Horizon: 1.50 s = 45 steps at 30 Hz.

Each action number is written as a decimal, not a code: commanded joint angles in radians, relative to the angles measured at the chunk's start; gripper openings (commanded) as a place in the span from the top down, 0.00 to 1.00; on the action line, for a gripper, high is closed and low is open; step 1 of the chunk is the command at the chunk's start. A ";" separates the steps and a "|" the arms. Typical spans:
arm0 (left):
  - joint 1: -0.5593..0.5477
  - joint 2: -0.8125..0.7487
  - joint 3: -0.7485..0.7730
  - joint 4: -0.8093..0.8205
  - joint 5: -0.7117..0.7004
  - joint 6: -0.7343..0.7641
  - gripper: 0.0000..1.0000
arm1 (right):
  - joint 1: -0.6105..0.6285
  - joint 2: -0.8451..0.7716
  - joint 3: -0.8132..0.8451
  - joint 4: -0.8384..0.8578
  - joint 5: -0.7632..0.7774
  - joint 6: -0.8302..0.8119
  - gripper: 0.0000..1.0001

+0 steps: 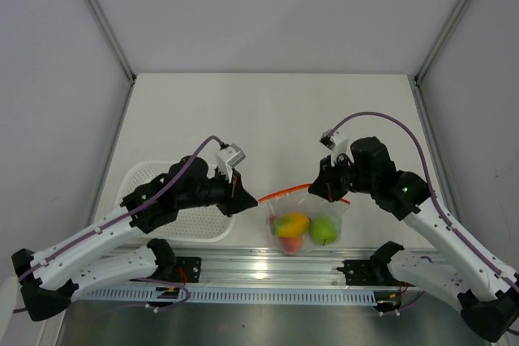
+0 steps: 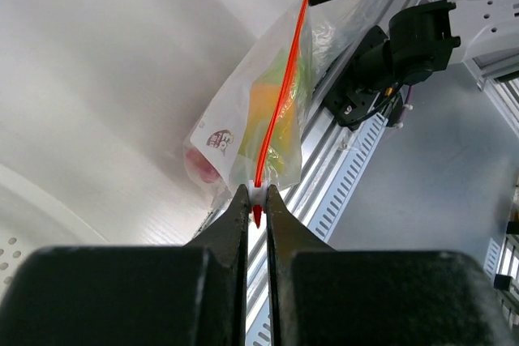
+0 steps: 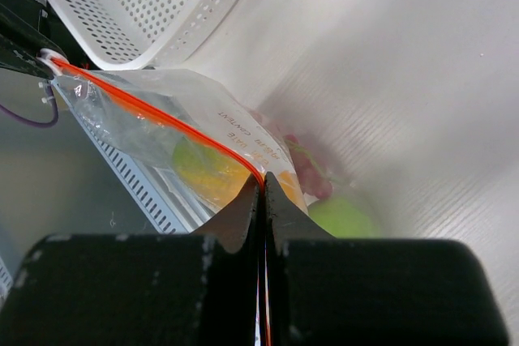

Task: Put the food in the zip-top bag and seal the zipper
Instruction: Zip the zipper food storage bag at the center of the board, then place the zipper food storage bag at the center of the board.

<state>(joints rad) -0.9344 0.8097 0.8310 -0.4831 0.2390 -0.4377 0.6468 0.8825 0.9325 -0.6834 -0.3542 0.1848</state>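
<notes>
Over the white table's (image 1: 268, 111) near edge I'm holding the zip-top bag (image 1: 306, 218), food (image 1: 302, 228) inside — left gripper (image 2: 256, 200) and right gripper (image 3: 263, 188) each pinched tight on an end of the zipper (image 2: 284, 95) — judging that a taut, level strip is what pressing it closed needs.

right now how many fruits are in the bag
4 in the bag: yellow mango left, green apple right, reddish fruit on the mango's near side, red grapes; others may be hidden.
</notes>
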 commanded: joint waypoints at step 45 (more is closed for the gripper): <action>0.045 -0.216 -0.111 0.008 -0.034 -0.105 0.00 | -0.272 0.505 0.215 0.229 0.239 0.076 1.00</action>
<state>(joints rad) -0.8959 0.6136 0.7387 -0.5186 0.1696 -0.5053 0.4122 1.3270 1.0676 -0.5381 -0.1585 0.2611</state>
